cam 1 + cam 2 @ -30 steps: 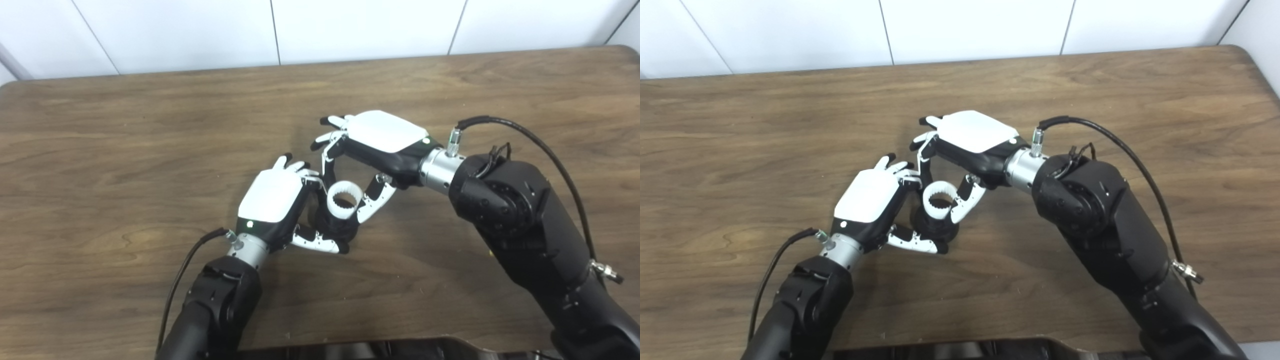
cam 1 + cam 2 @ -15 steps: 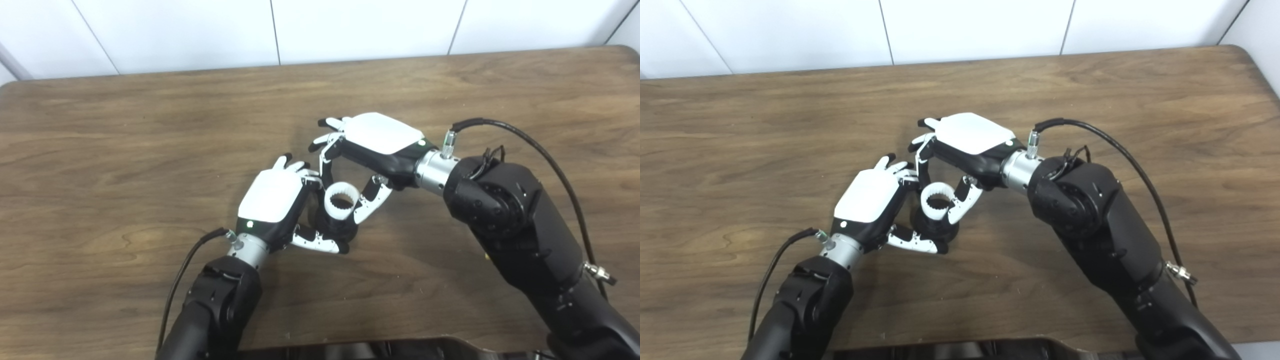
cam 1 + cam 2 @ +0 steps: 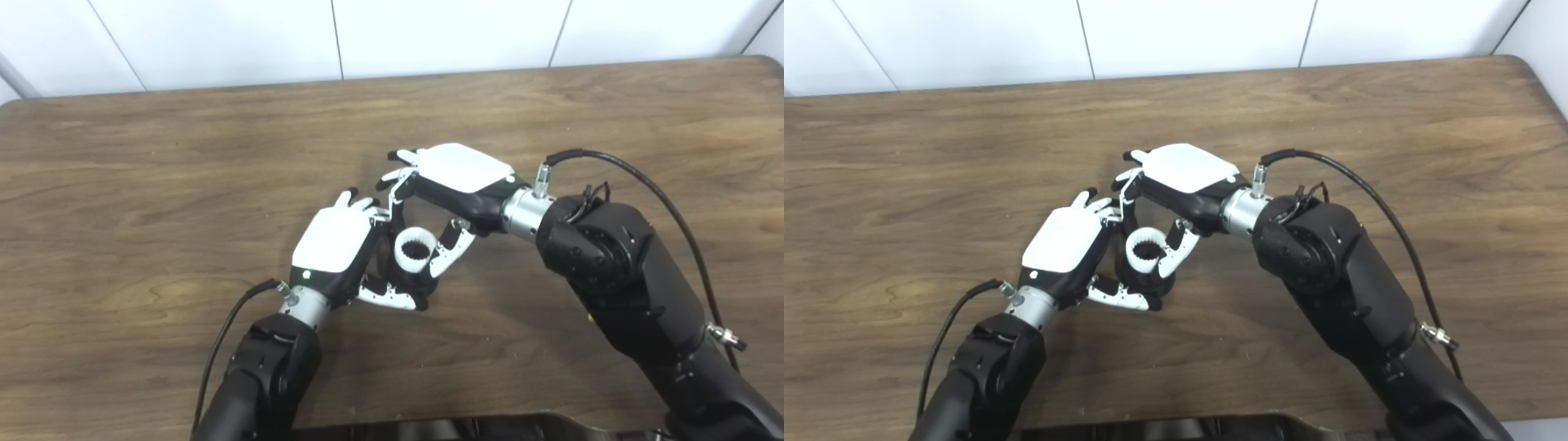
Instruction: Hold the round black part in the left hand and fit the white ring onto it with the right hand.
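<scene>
While the white ring (image 3: 415, 250) is pinched between thumb and fingers of the right hand (image 3: 460, 177) and rests on top of the black part (image 3: 409, 280), the largest risk is judged to be a crooked seating: if the ring is pressed down tilted, it could jam on the part or spring out of the pinch and roll across the bench (image 3: 122, 184). A second risk lies in the left hand (image 3: 334, 245), whose fingers are wrapped around the black part near the middle of the bench; should that hold be loose, the part could be pushed sideways or turned under the pressure from above. A smaller risk is a collision of the two hands, since the right fingers (image 3: 397, 191) at 12 o'clock of the ring are nearly touching the left fingertips (image 3: 355, 199).

Much of the black part is hidden behind the left palm and under the ring, so its shape and its contact with the bench cannot be made out. How far the ring has gone onto the part cannot be told. The toothed inner wall of the ring is seen only faintly. A dark object at 6 o'clock of the view is cut off by the edge.
</scene>
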Motion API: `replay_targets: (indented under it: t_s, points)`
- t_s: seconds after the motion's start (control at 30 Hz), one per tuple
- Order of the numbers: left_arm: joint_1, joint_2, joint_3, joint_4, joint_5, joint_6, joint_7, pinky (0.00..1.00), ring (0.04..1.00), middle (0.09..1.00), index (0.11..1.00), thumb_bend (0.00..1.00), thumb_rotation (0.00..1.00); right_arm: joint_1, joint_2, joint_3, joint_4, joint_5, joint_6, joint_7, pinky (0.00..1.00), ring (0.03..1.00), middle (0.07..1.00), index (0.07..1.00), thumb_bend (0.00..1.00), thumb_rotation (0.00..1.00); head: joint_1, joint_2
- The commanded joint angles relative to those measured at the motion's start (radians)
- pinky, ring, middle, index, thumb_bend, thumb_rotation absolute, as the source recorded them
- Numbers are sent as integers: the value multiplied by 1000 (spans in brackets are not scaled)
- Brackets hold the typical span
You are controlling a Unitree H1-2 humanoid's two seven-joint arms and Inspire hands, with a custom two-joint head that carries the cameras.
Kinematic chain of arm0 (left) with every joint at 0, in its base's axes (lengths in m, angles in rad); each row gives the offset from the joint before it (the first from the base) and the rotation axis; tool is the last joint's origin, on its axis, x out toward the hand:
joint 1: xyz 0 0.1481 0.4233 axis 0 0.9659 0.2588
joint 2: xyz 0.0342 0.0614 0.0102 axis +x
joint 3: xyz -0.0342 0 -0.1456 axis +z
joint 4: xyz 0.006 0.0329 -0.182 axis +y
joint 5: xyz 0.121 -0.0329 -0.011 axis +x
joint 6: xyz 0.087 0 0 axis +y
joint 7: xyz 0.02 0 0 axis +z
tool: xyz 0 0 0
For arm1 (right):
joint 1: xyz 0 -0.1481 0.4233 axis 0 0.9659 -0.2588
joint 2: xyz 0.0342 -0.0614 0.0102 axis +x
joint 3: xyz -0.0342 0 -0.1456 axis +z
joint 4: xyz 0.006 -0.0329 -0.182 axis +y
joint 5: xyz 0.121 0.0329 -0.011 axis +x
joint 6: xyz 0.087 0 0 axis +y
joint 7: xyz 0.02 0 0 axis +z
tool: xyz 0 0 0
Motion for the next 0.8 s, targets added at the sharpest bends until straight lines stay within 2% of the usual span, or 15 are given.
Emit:
replay_targets:
  t_s: [0.0,0.77]
  points:
    - [-2,-1,-16,-1,15,4,-37,1000,897,784,485,523,57,-23,5,-5,-13,-1,-24,-25,1000,1000,865,481,525,132,0,1]
    - [-4,-6,-14,-4,8,11,-44,1000,895,779,485,523,57,-9,-3,7,1,-17,-38,-14,1000,1000,865,481,525,133,-1,4]
